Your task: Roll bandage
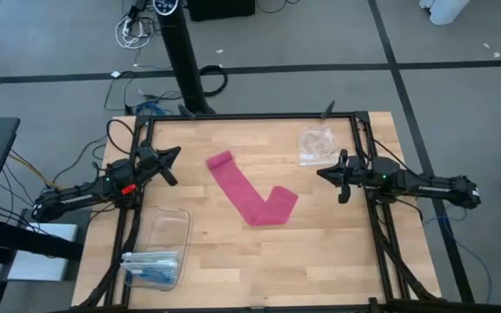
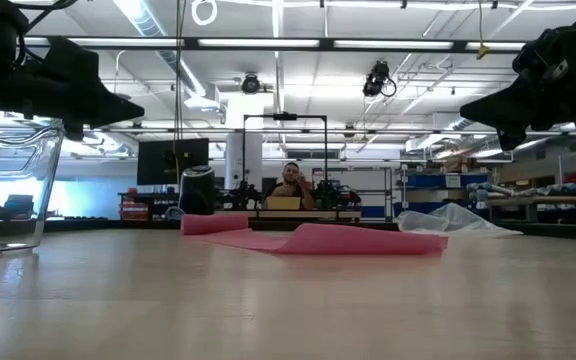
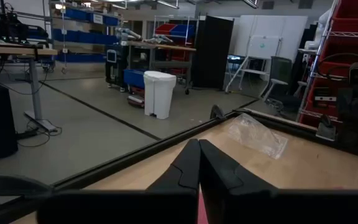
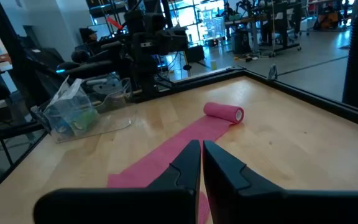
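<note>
The magenta-pink bandage [image 1: 252, 196] lies flat on the wooden table's middle, bent in a V. Its far left end is a small roll [image 1: 220, 160], also seen in the right wrist view [image 4: 224, 112]; its other end [image 1: 283, 198] points back toward the right. My left gripper [image 1: 174, 155] hovers shut at the table's left side, clear of the bandage, fingers pointing level [image 3: 199, 163]. My right gripper [image 1: 323, 173] hovers shut at the right side, fingers level [image 4: 201, 163], aimed across the strip. Neither touches anything.
A clear plastic bag [image 1: 316, 144] lies at the far right of the table. A clear plastic box with blue contents [image 1: 156, 252] stands at the near left. A black frame [image 1: 250, 116] runs along the table's edges. A person sits in the room beyond the table [image 2: 290, 180].
</note>
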